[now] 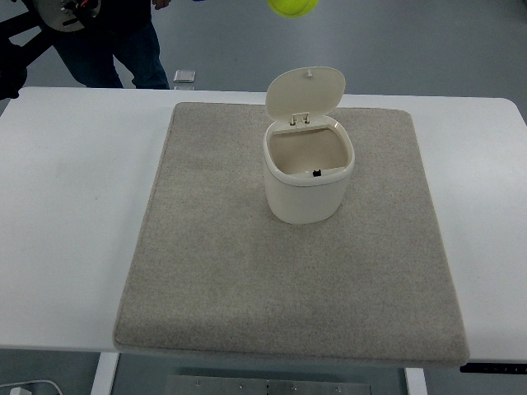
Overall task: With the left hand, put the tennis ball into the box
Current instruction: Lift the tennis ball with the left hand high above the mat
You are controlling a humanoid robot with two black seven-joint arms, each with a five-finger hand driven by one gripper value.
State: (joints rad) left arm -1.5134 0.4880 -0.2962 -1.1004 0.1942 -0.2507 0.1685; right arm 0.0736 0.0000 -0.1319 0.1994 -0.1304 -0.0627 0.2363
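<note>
Mat; box lid up; ball cropped top

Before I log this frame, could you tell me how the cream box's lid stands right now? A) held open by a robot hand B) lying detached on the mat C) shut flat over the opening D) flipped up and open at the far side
D: the lid stands upright on its hinge at the far edge of the box, leaving the opening bare; no robot hand is in view, and nothing lies loose on the mat.
</note>
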